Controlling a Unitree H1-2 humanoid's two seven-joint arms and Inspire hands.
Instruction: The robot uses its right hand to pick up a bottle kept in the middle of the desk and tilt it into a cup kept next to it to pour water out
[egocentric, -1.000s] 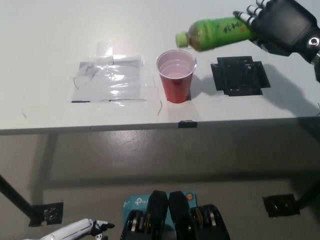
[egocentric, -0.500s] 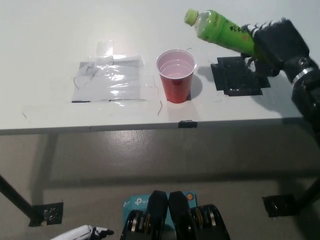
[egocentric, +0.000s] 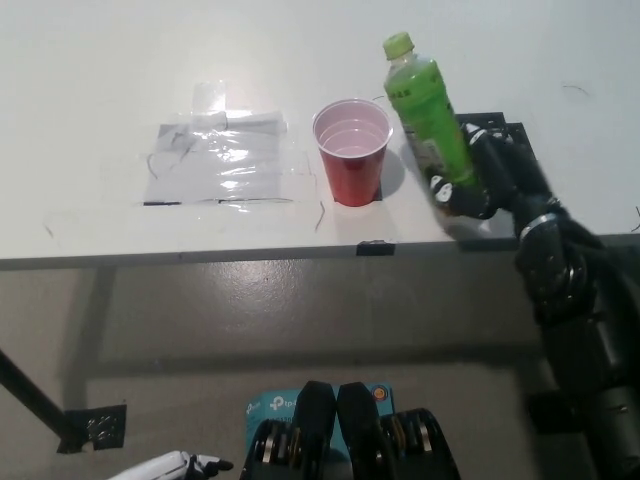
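A green bottle with a green cap stands nearly upright, leaning slightly left, just right of the red cup on the white desk. My black right hand is shut on the bottle's lower part, over a black taped patch. The cup stands upright, its pale inside showing. My white left hand hangs low at the bottom left edge, mostly out of frame.
A clear taped plastic sheet lies on the desk left of the cup. The desk's front edge runs across the middle, with grey floor below. A black table leg foot sits on the floor at lower left.
My right hand has swung the bottle from lying tilted above the cup back up to nearly upright and brought it down toward the desk right of the cup.
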